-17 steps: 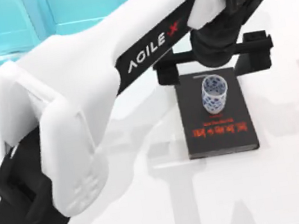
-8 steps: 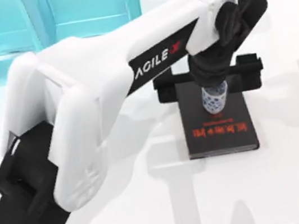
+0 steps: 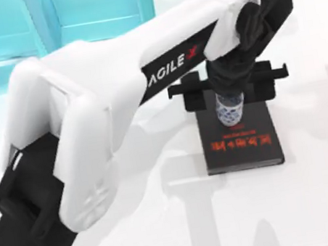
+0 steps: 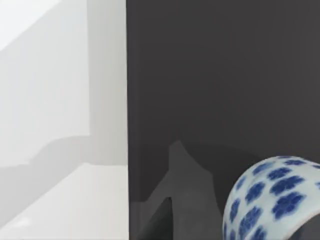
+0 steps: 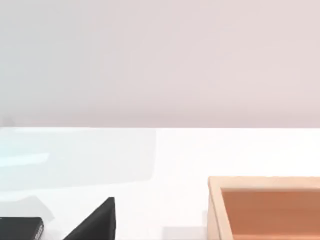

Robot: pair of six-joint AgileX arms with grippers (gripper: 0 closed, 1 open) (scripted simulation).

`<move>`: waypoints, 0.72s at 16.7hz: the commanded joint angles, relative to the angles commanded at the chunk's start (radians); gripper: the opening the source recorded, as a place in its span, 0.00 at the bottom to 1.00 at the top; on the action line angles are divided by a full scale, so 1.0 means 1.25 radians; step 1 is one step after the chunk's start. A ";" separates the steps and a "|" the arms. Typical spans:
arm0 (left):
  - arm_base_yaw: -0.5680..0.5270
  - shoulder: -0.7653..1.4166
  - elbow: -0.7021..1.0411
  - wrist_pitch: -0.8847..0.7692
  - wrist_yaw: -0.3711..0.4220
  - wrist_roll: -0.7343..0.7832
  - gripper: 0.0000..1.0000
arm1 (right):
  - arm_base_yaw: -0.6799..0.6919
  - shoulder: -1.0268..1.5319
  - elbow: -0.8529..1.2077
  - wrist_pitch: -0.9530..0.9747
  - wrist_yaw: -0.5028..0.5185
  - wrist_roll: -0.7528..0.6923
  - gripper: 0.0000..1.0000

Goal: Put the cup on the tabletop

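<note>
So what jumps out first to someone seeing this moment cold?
The big white left arm sweeps across the top view, its left gripper down over the cup, fingers spread wide. The blue-patterned cup stands on a black book with red lettering, on the tabletop. A turquoise shelf unit sits at the far left.

left arm: white shell | black joints | AGILEX lettering, red X

Left arm stretches across from the lower left, its gripper hanging right over the cup; cup stands upright on the far end of the black book, red lettering nearer the camera; book lies flat on the white tabletop; turquoise shelf unit sits at the far left corner.
</note>
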 joint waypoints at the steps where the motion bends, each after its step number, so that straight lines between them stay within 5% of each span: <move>1: 0.000 0.000 0.000 0.000 0.000 0.000 0.40 | 0.000 0.000 0.000 0.000 0.000 0.000 1.00; 6: 0.000 0.000 0.000 0.000 0.000 0.000 0.02 | 0.000 0.000 0.000 0.000 0.000 0.000 1.00; 12: 0.000 0.000 0.000 0.000 0.000 0.000 0.00 | 0.000 0.000 0.000 0.000 0.000 0.000 1.00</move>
